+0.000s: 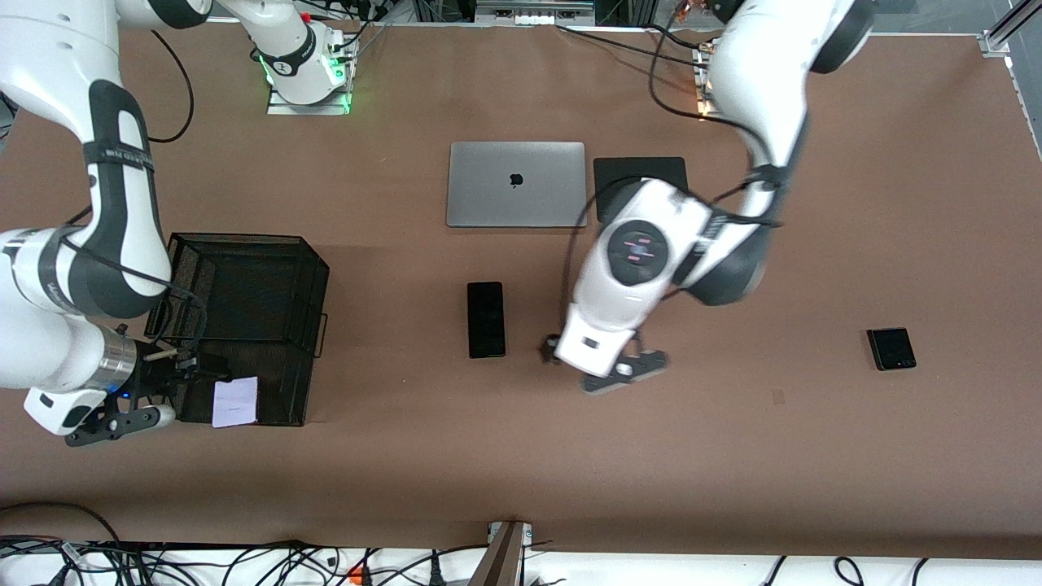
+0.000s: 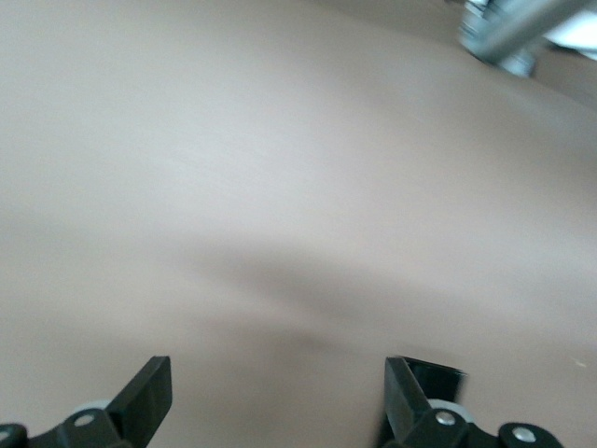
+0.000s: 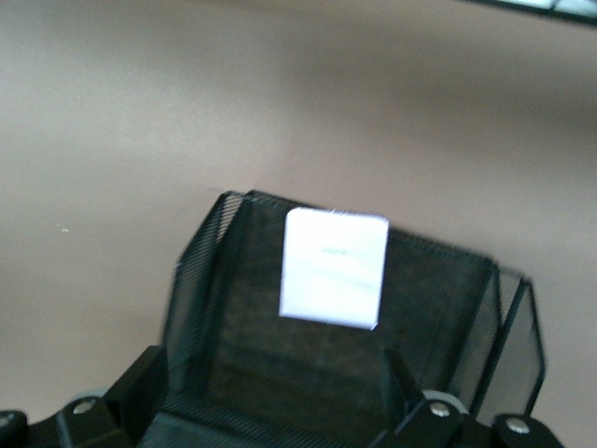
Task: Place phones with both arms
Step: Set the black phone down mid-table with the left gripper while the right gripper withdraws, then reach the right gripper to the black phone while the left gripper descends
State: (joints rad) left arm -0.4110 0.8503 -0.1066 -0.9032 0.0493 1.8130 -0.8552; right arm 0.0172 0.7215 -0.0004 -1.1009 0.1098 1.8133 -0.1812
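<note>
Lying in basket (image 1: 313, 281): white paper card (image 1: 234, 402)

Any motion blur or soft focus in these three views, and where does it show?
Front view: sharp over the table, but the left claw and its wrist smear with motion beside the long black phone. Left wrist view: the bare brown table is streaked and blurred. Right wrist view: soft focus on the mesh basket and the white paper card in it.

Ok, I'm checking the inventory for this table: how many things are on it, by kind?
Phones: 2 (long black phone, folded black phone)
Paper card: 1 (in the mesh basket)
Laptop: 1
Mesh basket: 1
Black pad: 1
Total: 6
</note>
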